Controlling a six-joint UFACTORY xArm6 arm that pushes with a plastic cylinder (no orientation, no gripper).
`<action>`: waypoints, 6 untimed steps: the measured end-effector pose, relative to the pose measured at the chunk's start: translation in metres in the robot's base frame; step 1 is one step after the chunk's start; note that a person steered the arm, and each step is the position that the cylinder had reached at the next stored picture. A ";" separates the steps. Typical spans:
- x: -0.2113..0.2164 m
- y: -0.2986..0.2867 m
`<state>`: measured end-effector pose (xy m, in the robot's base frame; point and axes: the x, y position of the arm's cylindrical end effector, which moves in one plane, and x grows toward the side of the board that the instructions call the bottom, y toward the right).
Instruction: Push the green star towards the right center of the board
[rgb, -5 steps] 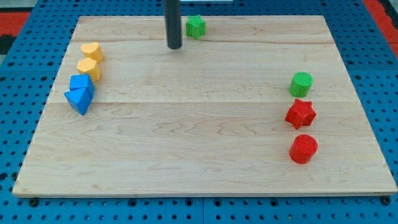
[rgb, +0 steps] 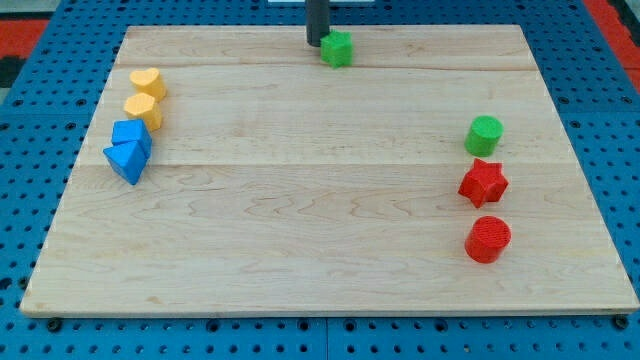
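my tip (rgb: 317, 43) has no jaws to open or close; it rests touching the upper-left side of the small green star-shaped block (rgb: 338, 48), which sits near the top edge of the pale wooden board (rgb: 300, 230). the right centre lies down-right, across bare wood, where a green cylinder block (rgb: 484, 133) and a red star block (rgb: 483, 183) already crowd that edge.

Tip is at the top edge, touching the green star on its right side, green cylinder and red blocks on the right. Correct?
Not quite. In the camera view my tip sits against the green star on the star's left side, not its right. The rest holds: both are at the board's top edge, and the green cylinder, red star and red cylinder are on the view's right.
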<state>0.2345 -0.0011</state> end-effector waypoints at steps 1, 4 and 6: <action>0.030 0.006; 0.011 0.006; 0.014 0.082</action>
